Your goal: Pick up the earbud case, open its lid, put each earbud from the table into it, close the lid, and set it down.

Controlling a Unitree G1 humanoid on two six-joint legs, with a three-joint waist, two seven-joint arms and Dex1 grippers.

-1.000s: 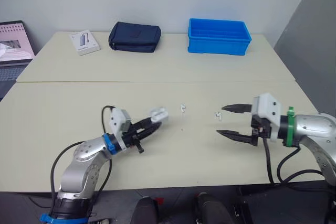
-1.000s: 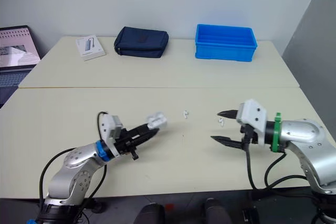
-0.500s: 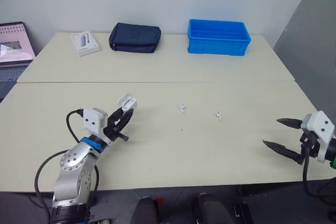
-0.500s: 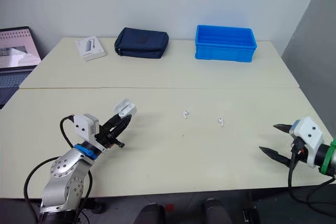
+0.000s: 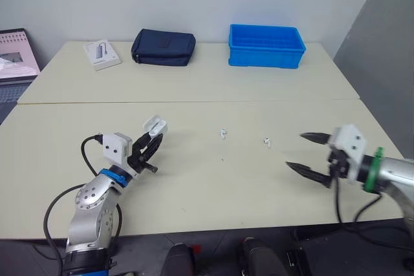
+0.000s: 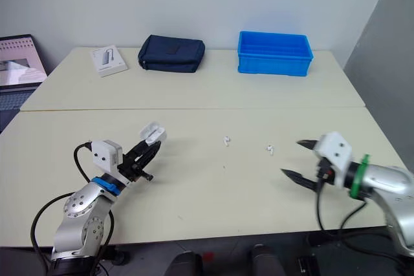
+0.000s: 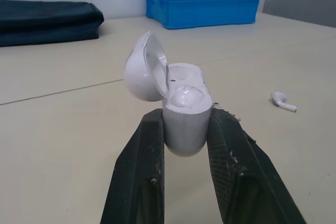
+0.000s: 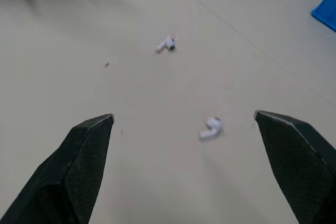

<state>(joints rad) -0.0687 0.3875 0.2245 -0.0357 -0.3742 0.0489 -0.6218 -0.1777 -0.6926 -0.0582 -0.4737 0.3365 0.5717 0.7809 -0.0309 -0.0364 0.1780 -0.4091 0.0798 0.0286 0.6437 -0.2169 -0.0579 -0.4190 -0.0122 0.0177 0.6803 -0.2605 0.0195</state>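
White earbud case [image 7: 185,121], lid [image 7: 143,69] up, clamped in left gripper [image 5: 151,141]; two earbuds [image 5: 223,134] [image 5: 266,141] on table [image 5: 213,189]; right gripper [image 5: 295,150] spread.

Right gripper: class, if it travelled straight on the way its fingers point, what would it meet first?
Probably the nearer earbud, lying on the table ahead of the right gripper, in line with the gap between its open fingers. How high the gripper hangs is unclear, so it could pass over it.
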